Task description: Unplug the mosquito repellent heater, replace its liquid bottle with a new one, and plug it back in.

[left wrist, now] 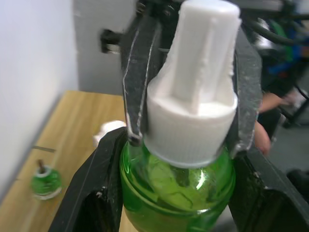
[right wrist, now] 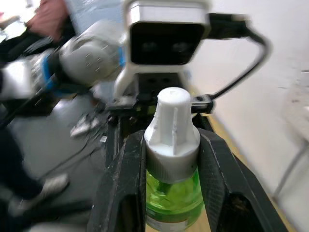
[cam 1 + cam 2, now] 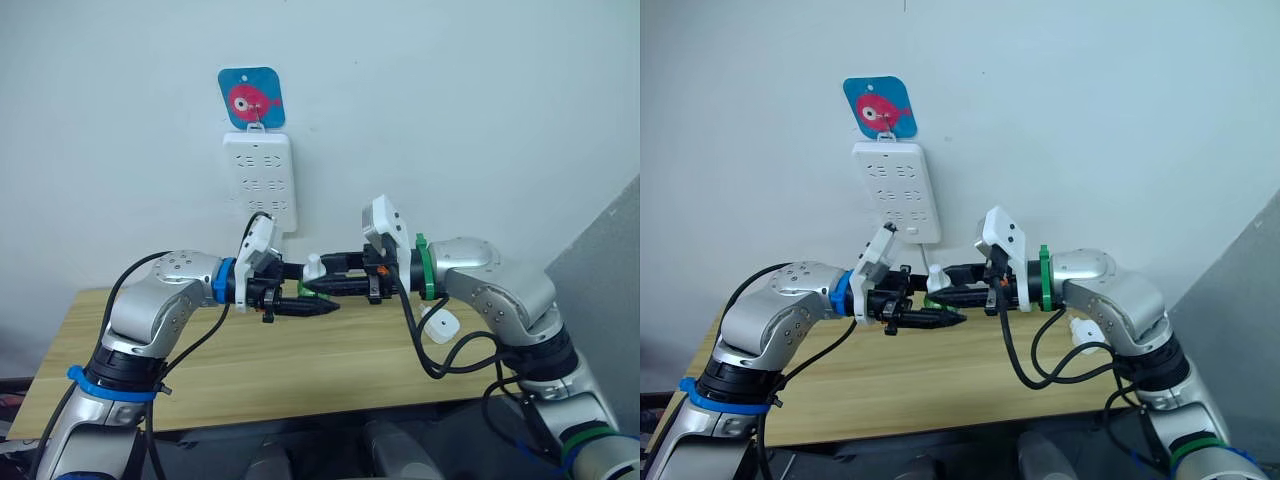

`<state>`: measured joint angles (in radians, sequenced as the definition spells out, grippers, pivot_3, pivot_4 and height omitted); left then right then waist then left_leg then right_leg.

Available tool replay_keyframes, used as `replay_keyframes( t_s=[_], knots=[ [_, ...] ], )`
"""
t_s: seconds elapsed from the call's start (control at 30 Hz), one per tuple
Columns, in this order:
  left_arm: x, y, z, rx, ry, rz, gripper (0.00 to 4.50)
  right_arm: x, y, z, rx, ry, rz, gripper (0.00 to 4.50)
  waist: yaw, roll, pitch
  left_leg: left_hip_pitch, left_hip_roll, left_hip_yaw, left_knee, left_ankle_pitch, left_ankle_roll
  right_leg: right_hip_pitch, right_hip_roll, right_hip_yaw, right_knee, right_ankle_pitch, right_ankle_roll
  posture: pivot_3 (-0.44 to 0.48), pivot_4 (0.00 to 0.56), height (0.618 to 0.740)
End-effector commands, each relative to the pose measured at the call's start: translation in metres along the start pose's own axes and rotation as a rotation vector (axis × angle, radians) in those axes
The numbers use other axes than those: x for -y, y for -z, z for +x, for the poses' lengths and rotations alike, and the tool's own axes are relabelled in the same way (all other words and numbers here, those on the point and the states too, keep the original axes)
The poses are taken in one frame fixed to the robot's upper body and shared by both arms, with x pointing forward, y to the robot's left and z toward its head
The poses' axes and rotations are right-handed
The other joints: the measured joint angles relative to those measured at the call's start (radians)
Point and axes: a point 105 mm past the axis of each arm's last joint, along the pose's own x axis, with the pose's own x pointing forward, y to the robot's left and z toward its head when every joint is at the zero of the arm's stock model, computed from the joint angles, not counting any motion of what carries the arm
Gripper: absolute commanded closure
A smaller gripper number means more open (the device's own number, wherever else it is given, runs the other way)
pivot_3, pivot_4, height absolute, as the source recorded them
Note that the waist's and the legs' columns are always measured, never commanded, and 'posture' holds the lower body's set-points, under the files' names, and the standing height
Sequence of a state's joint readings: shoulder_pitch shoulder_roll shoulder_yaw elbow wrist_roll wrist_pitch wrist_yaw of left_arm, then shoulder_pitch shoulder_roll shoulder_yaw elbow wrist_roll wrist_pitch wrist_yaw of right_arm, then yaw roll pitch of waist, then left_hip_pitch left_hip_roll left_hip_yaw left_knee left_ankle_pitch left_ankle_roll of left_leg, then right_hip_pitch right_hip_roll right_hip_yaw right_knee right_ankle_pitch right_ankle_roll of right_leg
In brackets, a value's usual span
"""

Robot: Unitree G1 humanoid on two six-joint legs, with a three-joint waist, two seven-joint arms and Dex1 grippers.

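A white wall carrying a power strip rises behind a wooden table. Above the table, the left gripper and right gripper meet, both closed on one green liquid bottle with a ribbed white cap. The mosquito repellent heater, small, white and rounded, lies on the table's right side under the right arm. An uncapped green bottle stands near the wall.

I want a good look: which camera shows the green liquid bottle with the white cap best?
The left wrist view: the green liquid bottle looms close, white cap clear. Right wrist view shows it smaller; head views, just a speck.
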<state>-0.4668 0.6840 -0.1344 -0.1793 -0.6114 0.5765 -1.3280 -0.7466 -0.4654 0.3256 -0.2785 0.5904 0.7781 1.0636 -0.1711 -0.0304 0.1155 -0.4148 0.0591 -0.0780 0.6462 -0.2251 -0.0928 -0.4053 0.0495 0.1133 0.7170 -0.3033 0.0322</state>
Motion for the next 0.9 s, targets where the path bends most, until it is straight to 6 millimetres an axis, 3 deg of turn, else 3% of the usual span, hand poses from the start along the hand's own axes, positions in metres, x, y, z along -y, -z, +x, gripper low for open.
replay_keyframes(
  t_s=[0.03, 0.2, 0.4, 0.67, 0.9],
  knots=[
    [-0.003, -0.006, -0.006, -0.017, -0.017, 0.021, 2.19, -0.021, -0.014, 0.004, -0.021, -0.259, -0.121, 3.42, -0.001, 0.000, 0.000, 0.001, 0.000, 0.000, 0.000, 0.000, 0.000, 0.000, 0.000, 0.000, 0.000, 0.000, 0.000, -0.123, 0.036, 0.729],
    [-0.007, -0.008, -0.004, -0.002, -0.043, 0.036, 2.19, -0.011, -0.014, -0.001, -0.043, -0.257, -0.136, 3.42, -0.001, 0.000, 0.000, 0.000, 0.000, -0.002, 0.000, 0.000, 0.000, 0.001, 0.000, -0.002, 0.000, 0.000, -0.001, -0.110, 0.034, 0.729],
    [-0.013, -0.008, -0.004, 0.028, -0.098, 0.035, 2.19, 0.003, -0.018, -0.009, 0.004, -0.086, -0.158, 1.46, -0.001, 0.000, 0.000, 0.000, 0.000, -0.002, 0.000, 0.000, 0.000, 0.001, 0.000, -0.002, 0.000, 0.000, -0.001, -0.130, 0.030, 0.729],
    [-0.034, 0.000, -0.006, 0.048, -0.246, 0.077, 2.19, 0.012, -0.017, -0.043, 0.059, 0.247, -0.112, 1.45, 0.001, 0.001, -0.002, 0.000, 0.000, -0.002, 0.000, 0.000, 0.000, 0.001, -0.001, -0.002, 0.001, 0.000, -0.001, -0.149, 0.035, 0.729],
    [-0.044, 0.002, 0.003, 0.072, -0.313, 0.127, 2.19, 0.008, -0.006, -0.026, 0.139, 0.482, -0.041, 1.45, -0.010, 0.006, -0.007, 0.000, 0.000, -0.002, 0.000, 0.000, 0.000, 0.001, 0.000, -0.001, 0.001, -0.001, -0.001, -0.173, 0.042, 0.729]
  ],
)
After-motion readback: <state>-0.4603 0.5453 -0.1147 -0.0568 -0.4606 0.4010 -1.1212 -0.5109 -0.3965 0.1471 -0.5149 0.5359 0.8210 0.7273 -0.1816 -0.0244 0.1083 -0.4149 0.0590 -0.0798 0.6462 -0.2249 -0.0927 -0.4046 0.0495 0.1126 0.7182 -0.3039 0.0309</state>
